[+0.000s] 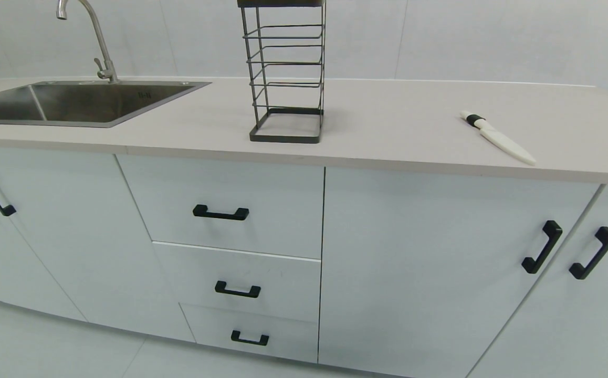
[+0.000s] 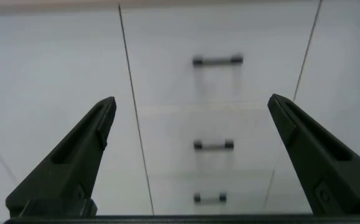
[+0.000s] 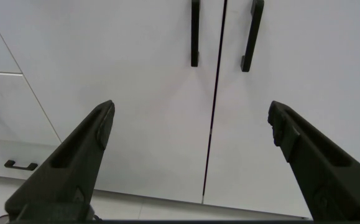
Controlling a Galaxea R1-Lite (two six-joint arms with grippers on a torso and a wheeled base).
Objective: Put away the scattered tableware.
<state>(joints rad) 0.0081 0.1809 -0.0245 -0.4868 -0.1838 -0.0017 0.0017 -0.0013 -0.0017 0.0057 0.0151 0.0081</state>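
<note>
- The white knife (image 1: 498, 137) lies flat on the surface (image 1: 398, 105), to the robot's right and close to the front edge. A sideways nudge during the approach could push it over that edge onto the floor.
- The knife is thin and lies flush against the surface, so the fingers may slide over it or scrape the top instead of getting under it.
- Apart from a black band near the far end, the knife is white, so handle and blade are hard to tell apart. A grip on the wrong end could let it slip or swing.
- The left pincer (image 2: 192, 102) has its jaws spread wide and holds nothing, and it faces the drawer fronts (image 2: 217, 60). The right pincer (image 3: 191, 109) is equally spread and empty before the cabinet doors (image 3: 194, 31). Both sit below the surface, so on the way up an arm could strike the overhanging edge or catch a handle.
- The wire rack (image 1: 287, 79), probably the knife's destination, is tall, narrow and well apart from it. A misaligned insertion could hit the wires and tip or shove the rack.
</note>
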